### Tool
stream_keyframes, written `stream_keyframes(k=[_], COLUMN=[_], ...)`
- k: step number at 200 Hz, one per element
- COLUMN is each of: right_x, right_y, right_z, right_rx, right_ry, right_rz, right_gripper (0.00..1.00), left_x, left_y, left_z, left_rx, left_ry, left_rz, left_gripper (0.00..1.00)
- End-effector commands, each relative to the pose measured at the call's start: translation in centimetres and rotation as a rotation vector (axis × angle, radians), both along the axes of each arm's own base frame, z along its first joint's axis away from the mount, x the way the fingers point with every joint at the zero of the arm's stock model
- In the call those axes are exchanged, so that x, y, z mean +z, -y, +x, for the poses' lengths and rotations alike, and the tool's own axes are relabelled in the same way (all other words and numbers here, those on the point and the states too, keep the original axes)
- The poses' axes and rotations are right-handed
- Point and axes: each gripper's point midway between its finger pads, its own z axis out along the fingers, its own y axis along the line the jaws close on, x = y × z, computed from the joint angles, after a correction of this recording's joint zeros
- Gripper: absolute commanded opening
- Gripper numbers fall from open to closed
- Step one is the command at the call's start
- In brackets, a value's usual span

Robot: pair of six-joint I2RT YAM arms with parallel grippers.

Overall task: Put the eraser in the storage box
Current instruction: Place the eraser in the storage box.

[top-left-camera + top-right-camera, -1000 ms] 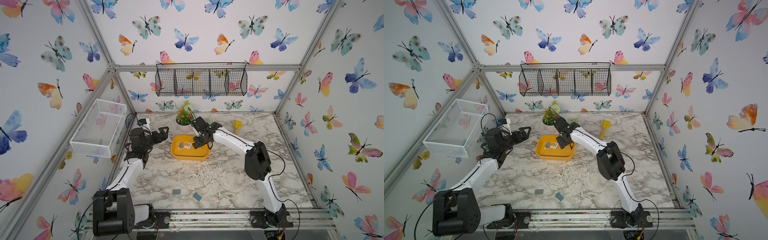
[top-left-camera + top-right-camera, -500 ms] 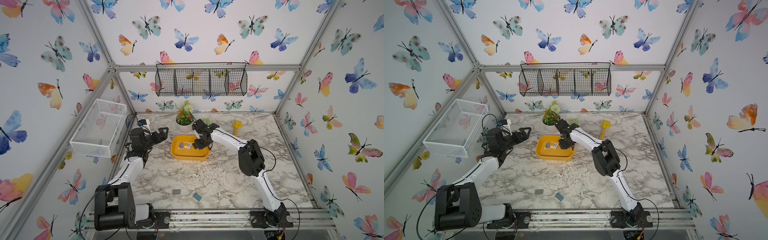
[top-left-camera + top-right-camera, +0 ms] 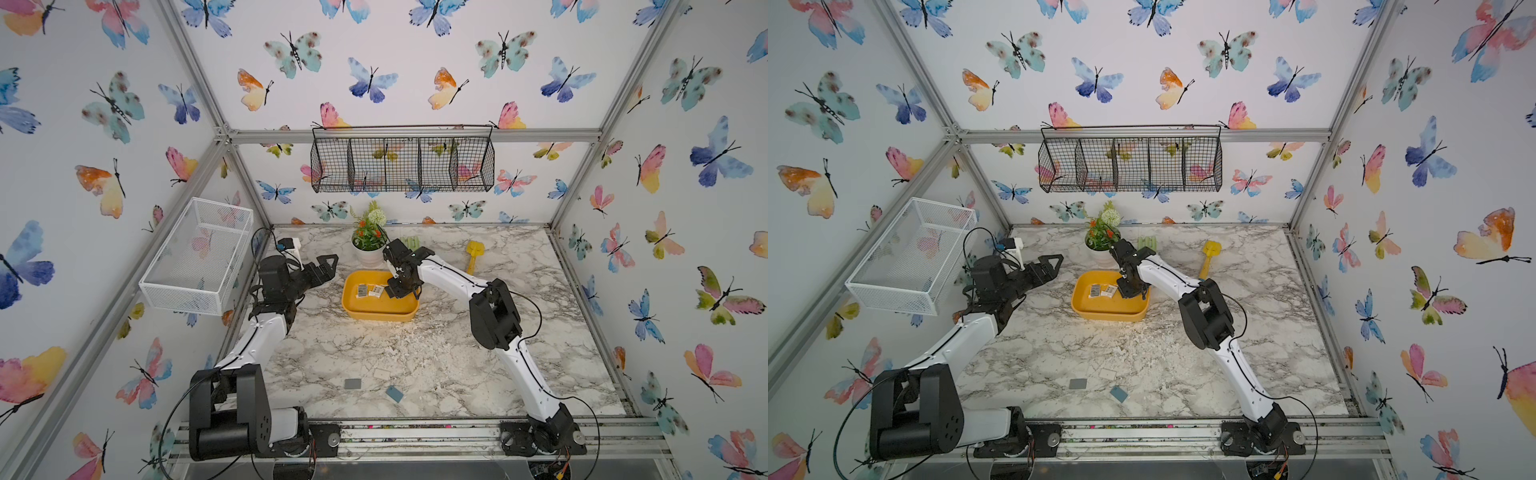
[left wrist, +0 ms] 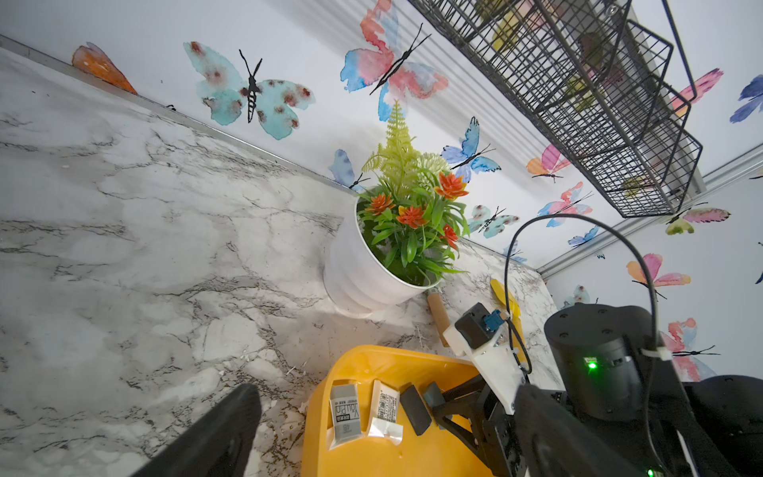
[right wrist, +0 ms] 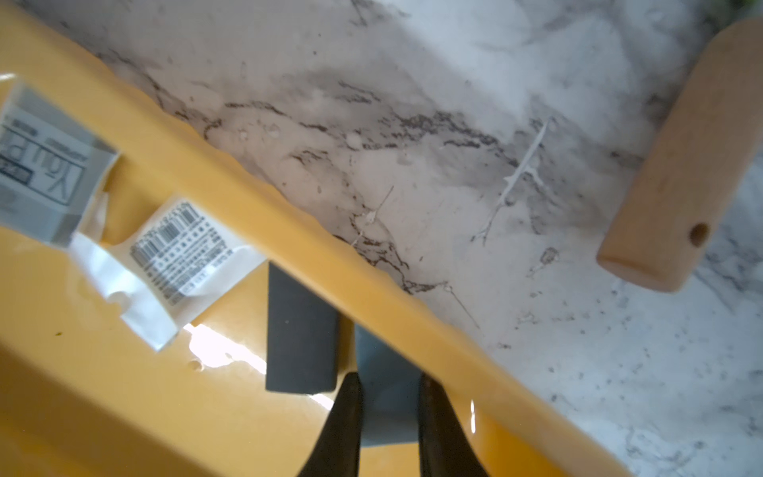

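Note:
The storage box (image 3: 376, 319) (image 3: 1106, 315) is a shallow yellow tub at mid-table. My right gripper (image 3: 401, 291) (image 3: 1128, 293) (image 5: 390, 413) reaches down inside it near its far rim, shut on a grey-blue eraser (image 5: 388, 388) (image 4: 433, 394). Beside that eraser a dark grey eraser (image 5: 299, 334) (image 4: 415, 409) lies on the tub floor. Two wrapped erasers (image 5: 41, 165) (image 5: 186, 243) lie further along. My left gripper (image 3: 328, 266) (image 3: 1052, 266) (image 4: 388, 394) hovers left of the tub, open and empty.
A potted plant (image 3: 368, 249) stands just behind the tub, with a wooden handle (image 5: 681, 165) lying by it. A yellow toy shovel (image 3: 473, 253) lies at back right. Three loose flat erasers (image 3: 352, 383) lie near the front edge. A white mesh basket (image 3: 199, 257) and a black wire basket (image 3: 403, 164) hang on the walls.
My right gripper has sunk lower into the tub with the eraser, and its elbow has swung inward. The left gripper has stayed open in about the same place.

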Motion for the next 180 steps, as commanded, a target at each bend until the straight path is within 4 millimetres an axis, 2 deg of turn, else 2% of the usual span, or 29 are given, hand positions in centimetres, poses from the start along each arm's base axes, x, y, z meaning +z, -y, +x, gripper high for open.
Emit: stream_keyframes(k=[1, 12, 20, 39, 59, 80, 91, 125, 142, 152, 165, 180], right_x=[-0.5, -0.4, -0.2, 0.6, 2.5, 5.8, 8.2, 16.0, 18.3, 18.3, 17.3, 14.2], right_y=[0.8, 0.6, 0.5, 0.1, -0.5, -1.5, -1.7, -0.4, 0.4, 0.6, 0.8, 0.9], right_z=[0.4, 0.4, 0.4, 0.5, 0.8, 1.0, 0.9, -0.6, -2.8, -4.7, -7.8, -12.5], right_rx=[-0.015, -0.016, -0.014, -0.010, -0.005, 0.010, 0.018, 0.032, 0.078, 0.121, 0.184, 0.284], right_ry=[-0.001, 0.000, -0.001, 0.008, 0.037, 0.084, 0.120, 0.259, 0.275, 0.243, 0.198, 0.161], right_rz=[-0.039, -0.033, -0.023, 0.001, 0.046, 0.128, 0.172, 0.277, 0.336, 0.351, 0.329, 0.243], right_gripper=[0.30, 0.40, 0.45, 0.50, 0.55, 0.56, 0.57, 0.61, 0.63, 0.64, 0.66, 0.67], left_x=[1.1, 1.1, 1.0, 1.1, 1.1, 1.1, 1.2, 1.3, 1.4, 1.4, 1.5, 1.8], left_y=[0.0, 0.0, 0.0, 0.0, 0.0, 0.0, 0.0, -0.1, -0.1, -0.1, -0.1, -0.2], left_z=[0.4, 0.4, 0.5, 0.4, 0.4, 0.4, 0.4, 0.3, 0.3, 0.3, 0.2, 0.2], left_rx=[-0.016, -0.016, -0.018, -0.017, -0.019, -0.020, -0.020, -0.015, -0.016, -0.015, -0.014, -0.012], left_ry=[0.031, 0.032, 0.030, 0.032, 0.030, 0.031, 0.032, 0.032, 0.033, 0.034, 0.034, 0.039], left_rz=[-0.006, -0.005, -0.006, -0.005, -0.005, -0.006, -0.005, -0.004, -0.006, -0.006, -0.006, -0.007], left_gripper=[0.98, 0.98, 0.98, 0.98, 0.98, 0.98, 0.98, 0.98, 0.98, 0.98, 0.98, 0.98])
